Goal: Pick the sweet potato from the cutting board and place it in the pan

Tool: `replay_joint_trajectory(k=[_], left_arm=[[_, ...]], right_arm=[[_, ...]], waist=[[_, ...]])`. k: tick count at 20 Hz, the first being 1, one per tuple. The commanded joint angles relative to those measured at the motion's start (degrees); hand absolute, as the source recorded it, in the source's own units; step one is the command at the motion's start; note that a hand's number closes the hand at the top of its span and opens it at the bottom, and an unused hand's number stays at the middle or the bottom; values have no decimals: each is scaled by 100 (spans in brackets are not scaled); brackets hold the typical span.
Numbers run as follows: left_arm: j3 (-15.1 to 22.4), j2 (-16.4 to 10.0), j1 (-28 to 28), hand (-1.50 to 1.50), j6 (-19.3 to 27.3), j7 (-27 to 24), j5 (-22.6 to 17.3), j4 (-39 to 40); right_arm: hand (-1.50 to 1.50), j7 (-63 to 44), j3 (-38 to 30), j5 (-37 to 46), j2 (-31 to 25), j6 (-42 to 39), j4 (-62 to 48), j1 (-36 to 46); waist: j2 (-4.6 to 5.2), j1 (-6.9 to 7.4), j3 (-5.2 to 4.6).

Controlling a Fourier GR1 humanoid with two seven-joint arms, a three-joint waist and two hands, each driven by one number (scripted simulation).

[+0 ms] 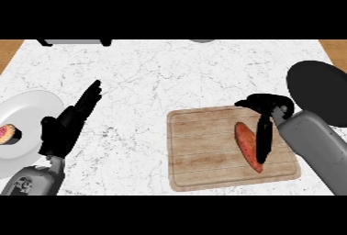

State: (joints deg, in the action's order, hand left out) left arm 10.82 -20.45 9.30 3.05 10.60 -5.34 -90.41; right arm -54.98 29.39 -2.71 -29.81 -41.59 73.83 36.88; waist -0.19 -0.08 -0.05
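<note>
An orange sweet potato point(245, 142) lies lengthwise on the right half of the wooden cutting board point(203, 151). My right hand point(270, 106) is over the board's far right corner. Its thumb stretches straight down along the potato's right side and hides that edge, while the fingers jut left above the potato's far tip. No finger curls round the potato. The black pan point(318, 89) sits at the right edge, just beyond my right forearm. My left hand point(62, 128) rests open at the left, fingers pointing up and right.
A white plate point(30, 110) at the left edge carries a small round pink-and-brown item point(8, 134). A grey appliance point(75, 41) and a grey rim point(202, 40) show at the counter's far edge. Wooden floor shows at both top corners.
</note>
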Motion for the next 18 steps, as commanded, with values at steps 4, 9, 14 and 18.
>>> replay_joint_trajectory(k=[4, 9, 14, 18], left_arm=[[-106, 59, 37, 0, -31, 418, 18, -290], [-65, 230, -27, 0, -163, 210, 166, -213], [-306, 231, -50, 0, -336, -37, 186, -19], [-235, 384, -207, 0, -212, 19, 394, -173]], right_arm=[[-150, -946, 229, 182, 82, -167, 442, -371], [-150, -280, 161, 826, 289, 18, -144, -388], [-150, -539, 28, 1026, 619, 13, -78, -491], [150, -106, 192, 1134, 719, -278, 174, -797]], waist=[[-9, -40, 2], [18, 34, 6], [18, 30, 4], [13, 27, 5]])
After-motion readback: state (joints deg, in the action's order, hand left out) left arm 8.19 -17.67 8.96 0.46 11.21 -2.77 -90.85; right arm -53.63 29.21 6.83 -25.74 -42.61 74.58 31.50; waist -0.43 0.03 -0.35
